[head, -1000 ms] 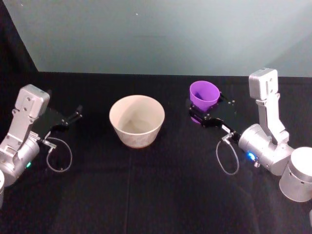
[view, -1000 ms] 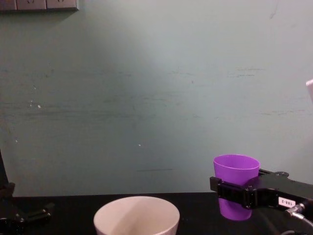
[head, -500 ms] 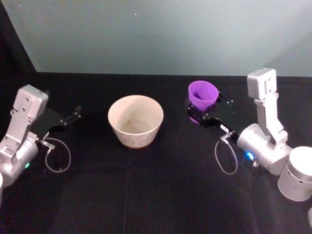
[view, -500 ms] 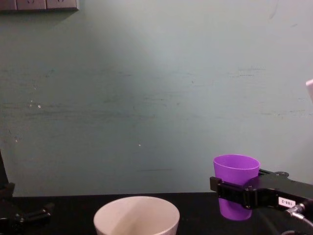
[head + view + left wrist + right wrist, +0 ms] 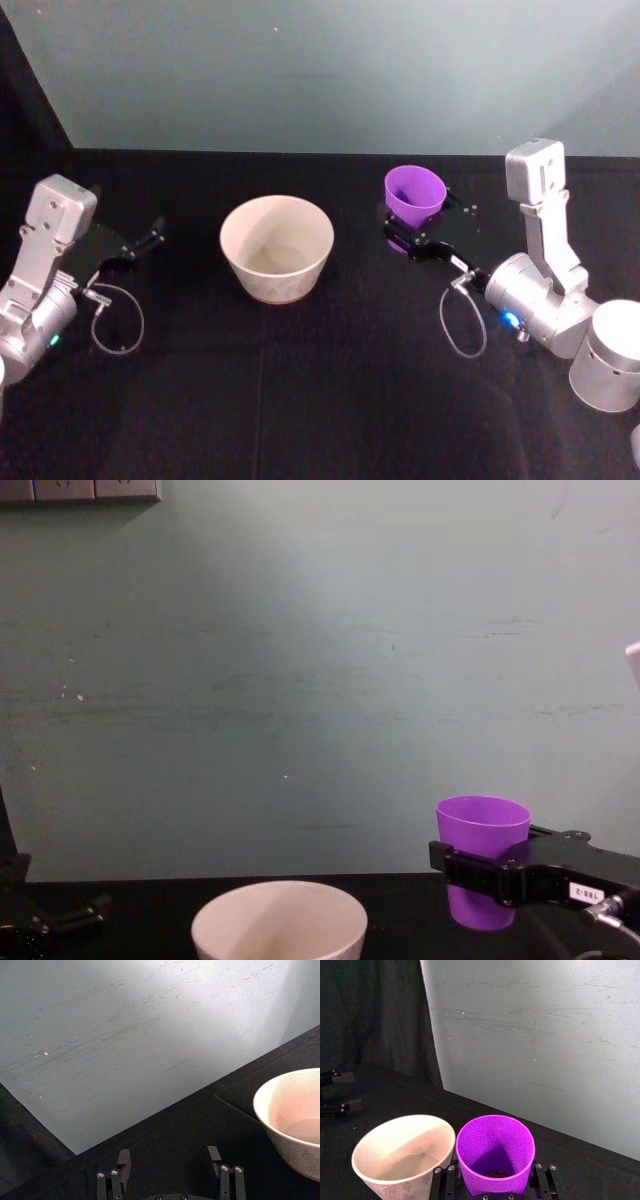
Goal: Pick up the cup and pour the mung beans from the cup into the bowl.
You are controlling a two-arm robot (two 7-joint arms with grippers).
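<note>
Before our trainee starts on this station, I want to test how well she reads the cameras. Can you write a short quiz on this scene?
1. True or false: the cup is tipped over the bowl.
2. Which end effector grips the cup? A. the robot's left one B. its right one C. neither
3. Where are the mung beans right now?

Key
1. False: it is upright, beside the bowl.
2. B: the right end effector is shut on it; the left end effector sits open on the bowl's other side.
3. At the bottom of the cup.
</note>
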